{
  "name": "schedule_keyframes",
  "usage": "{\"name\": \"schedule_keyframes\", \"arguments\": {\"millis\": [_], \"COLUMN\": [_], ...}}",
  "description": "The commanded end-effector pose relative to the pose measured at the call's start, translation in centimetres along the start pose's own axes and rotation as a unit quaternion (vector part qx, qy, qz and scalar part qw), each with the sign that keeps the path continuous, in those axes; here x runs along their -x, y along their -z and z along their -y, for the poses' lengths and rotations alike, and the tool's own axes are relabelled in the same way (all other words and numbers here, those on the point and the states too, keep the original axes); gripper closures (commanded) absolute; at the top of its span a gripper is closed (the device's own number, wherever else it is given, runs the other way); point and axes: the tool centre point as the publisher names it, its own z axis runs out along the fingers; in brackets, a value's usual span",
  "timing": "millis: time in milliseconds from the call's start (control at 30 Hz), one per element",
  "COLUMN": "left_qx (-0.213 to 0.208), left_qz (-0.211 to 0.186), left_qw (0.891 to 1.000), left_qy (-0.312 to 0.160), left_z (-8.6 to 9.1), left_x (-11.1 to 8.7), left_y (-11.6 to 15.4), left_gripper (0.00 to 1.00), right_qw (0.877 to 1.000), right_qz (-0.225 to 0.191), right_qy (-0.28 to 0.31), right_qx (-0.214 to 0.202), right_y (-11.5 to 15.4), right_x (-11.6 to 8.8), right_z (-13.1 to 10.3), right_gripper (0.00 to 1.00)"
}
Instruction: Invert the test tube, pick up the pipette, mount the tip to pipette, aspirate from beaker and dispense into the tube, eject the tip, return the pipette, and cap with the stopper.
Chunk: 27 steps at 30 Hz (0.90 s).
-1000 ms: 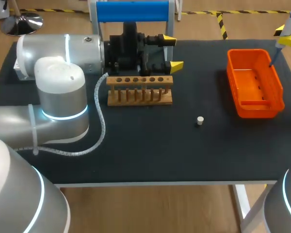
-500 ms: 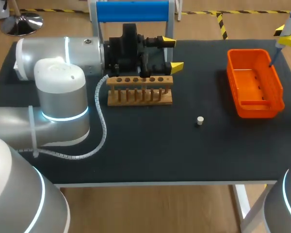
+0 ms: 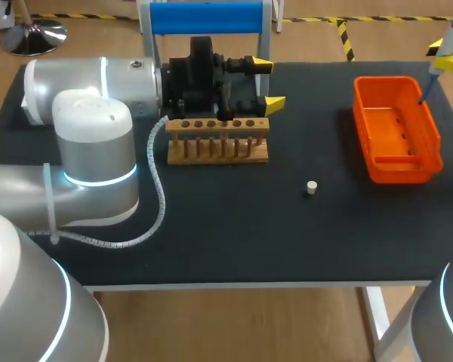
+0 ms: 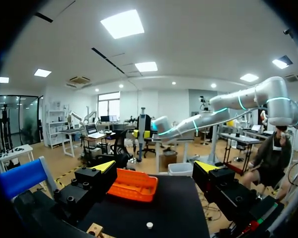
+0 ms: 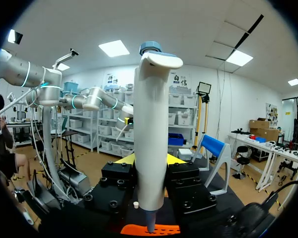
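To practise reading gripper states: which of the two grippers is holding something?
The right gripper: it is shut on the white pipette over the orange bin. The left gripper, by the wooden rack, is open and empty.

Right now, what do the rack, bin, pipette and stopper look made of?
Rack: wood, it seems; tan, matte, with drilled holes and dowel posts.
Bin: plastic, probably moulded; uniform bright orange with a slight sheen.
Pipette: white plastic body, smooth and semi-glossy, with a grey-blue top.
Stopper: off-white; too small to tell, perhaps rubber or cork.
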Motion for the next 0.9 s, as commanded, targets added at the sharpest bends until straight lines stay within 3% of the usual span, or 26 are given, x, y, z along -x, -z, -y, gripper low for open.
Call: {"name": "schedule_keyframes", "arguments": {"millis": [33, 700, 900], "left_qx": [-0.001, -0.001, -0.001], "left_qz": [0.002, 0.002, 0.002], "left_qw": [1.0, 1.0, 1.0], "left_qy": [0.0, 0.0, 0.0], "left_z": [-0.1, -0.1, -0.1], "left_x": [0.0, 0.0, 0.0], "left_y": [-0.1, -0.1, -0.1], "left_gripper": [0.0, 0.0, 0.0], "right_qw": [1.0, 1.0, 1.0], "right_qz": [-0.001, -0.001, -0.012], "right_qy": [0.0, 0.0, 0.01], "right_qx": [-0.001, -0.001, -0.012], "right_y": [0.1, 0.1, -1.7], "right_x": [0.0, 0.0, -1.4], "right_z": [-0.1, -0.1, -0.7], "right_gripper": [1.0, 1.0, 1.0]}}
